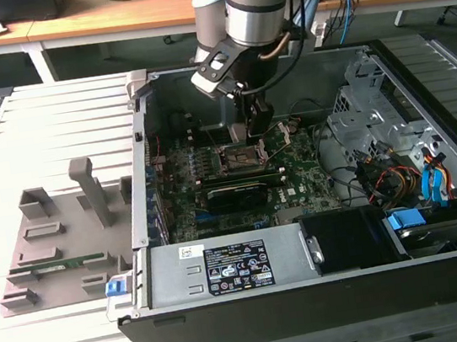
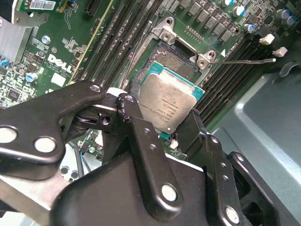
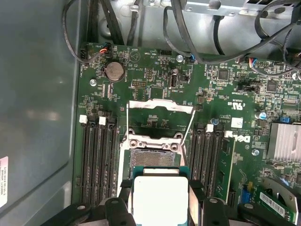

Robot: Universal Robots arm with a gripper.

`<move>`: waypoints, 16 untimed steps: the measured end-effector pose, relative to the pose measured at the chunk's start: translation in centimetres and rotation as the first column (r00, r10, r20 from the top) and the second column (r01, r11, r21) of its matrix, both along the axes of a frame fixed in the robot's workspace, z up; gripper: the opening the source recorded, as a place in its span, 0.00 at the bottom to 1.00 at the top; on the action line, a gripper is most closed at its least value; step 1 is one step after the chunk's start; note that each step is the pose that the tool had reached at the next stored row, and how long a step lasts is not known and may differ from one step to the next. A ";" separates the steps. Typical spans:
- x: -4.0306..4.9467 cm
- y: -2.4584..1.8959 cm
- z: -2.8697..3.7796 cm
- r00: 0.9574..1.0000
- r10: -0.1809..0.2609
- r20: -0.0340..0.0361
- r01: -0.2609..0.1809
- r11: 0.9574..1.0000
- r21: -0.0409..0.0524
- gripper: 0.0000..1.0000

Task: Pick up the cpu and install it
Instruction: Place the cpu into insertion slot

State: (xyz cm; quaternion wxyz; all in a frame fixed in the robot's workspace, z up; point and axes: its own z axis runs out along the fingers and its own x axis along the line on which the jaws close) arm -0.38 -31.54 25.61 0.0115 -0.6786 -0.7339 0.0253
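The cpu (image 2: pixel 170 100), a thin square chip with a dull silvery top plate and green edge, is pinched by two opposite edges in my gripper (image 2: pixel 162 115), which is shut on it. In the first wrist view the cpu (image 3: pixel 160 197) hovers just short of the open socket (image 3: pixel 153 158), whose metal load frame (image 3: pixel 160 106) is swung up and back. The second wrist view has the chip tilted over the socket (image 2: pixel 181 59), partly overlapping it and apart from its surface. In the exterior view my gripper (image 1: pixel 259 131) hangs inside the open computer case, over the socket (image 1: pixel 240 159).
Black memory slots (image 3: pixel 96 155) flank the socket on both sides. A silver heatsink (image 3: pixel 285 141) and cable bundles (image 3: pixel 197 33) lie nearby. The case walls (image 1: pixel 140 175), a power supply (image 1: pixel 225 267) and a drive cage (image 1: pixel 366 118) ring the board. A grey fixture (image 1: pixel 59 237) sits outside, on the exterior view's left.
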 end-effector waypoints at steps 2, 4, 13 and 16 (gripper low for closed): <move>0.00 0.00 -0.34 1.000 0.000 0.000 0.000 1.000 0.000 0.55; 0.00 0.00 -0.52 1.000 0.000 0.000 0.000 1.000 0.000 0.55; 0.00 0.00 -1.26 1.000 0.000 0.000 0.000 1.000 0.000 0.55; 0.00 0.00 -1.45 1.000 0.000 0.000 0.000 1.000 0.000 0.55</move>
